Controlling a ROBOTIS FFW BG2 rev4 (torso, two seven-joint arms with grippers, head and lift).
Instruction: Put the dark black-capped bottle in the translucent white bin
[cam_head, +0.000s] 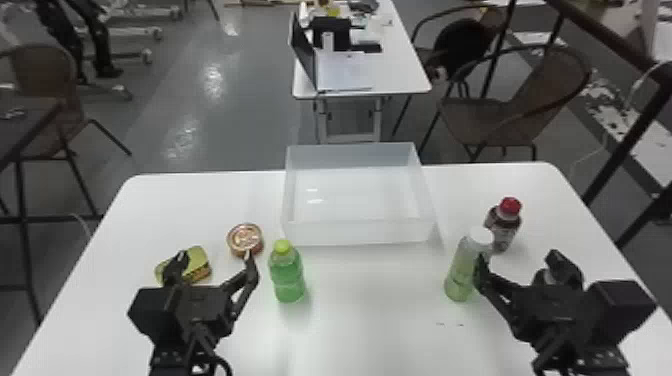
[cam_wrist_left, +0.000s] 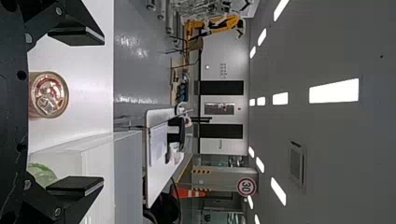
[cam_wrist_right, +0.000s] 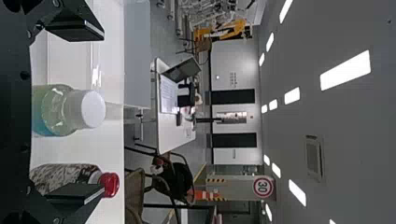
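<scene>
Over the near right part of the table, my right gripper (cam_head: 520, 261) stands open. A dark bottle (cam_head: 546, 277) is partly hidden behind its right finger; its cap cannot be made out. The translucent white bin (cam_head: 360, 232) sits at the table's far middle with nothing inside. My left gripper (cam_head: 216, 261) is open above the near left, between a yellow-green can and a green bottle. In the left wrist view, the left gripper (cam_wrist_left: 93, 111) has its fingers wide apart. The right wrist view shows the right gripper (cam_wrist_right: 97, 112) likewise spread, a white-capped bottle beyond its gap.
Around the left gripper are a yellow-green can (cam_head: 200, 262), a round tin (cam_head: 245, 240) and a green bottle (cam_head: 286, 275). A white-capped bottle (cam_head: 461, 272) stands by the right gripper's left finger, with a red-capped bottle (cam_head: 502, 227) behind it.
</scene>
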